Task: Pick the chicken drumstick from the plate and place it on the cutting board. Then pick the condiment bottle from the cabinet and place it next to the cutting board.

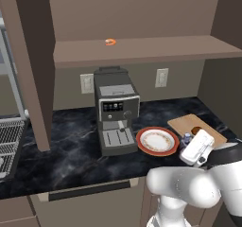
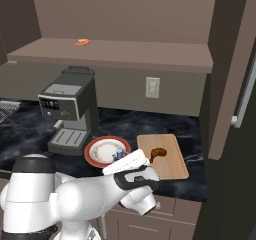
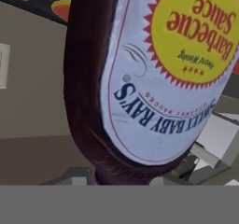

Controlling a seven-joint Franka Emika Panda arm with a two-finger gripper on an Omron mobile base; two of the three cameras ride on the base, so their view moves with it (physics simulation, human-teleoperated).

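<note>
Left base view, coffee machine [image 1: 115, 115]: stands on the dark counter [image 1: 71, 150] under the cabinet [image 1: 137, 48] shelf; it serves as the landmark.
Left base view, plate [image 1: 157, 141]: just right of the coffee machine, bare.
Left base view, cutting board [image 1: 186, 123]: right of the plate, farther from the coffee machine; a brown bit of the chicken drumstick [image 1: 196, 129] shows on it.
Left base view, condiment bottle [image 1: 187, 138]: blue cap just visible between plate and board, the white hand covering the rest.
Right base view, drumstick [image 2: 157, 153]: lies on the board [image 2: 172, 166], well right of the coffee machine [image 2: 70, 109].
Right base view, bottle [image 2: 119, 155]: cap over the plate's [image 2: 92, 151] right edge.
Hand view, bottle [image 3: 154, 73]: very close (label upside down), barbecue sauce.
Claw: it grips the bottle.
</note>
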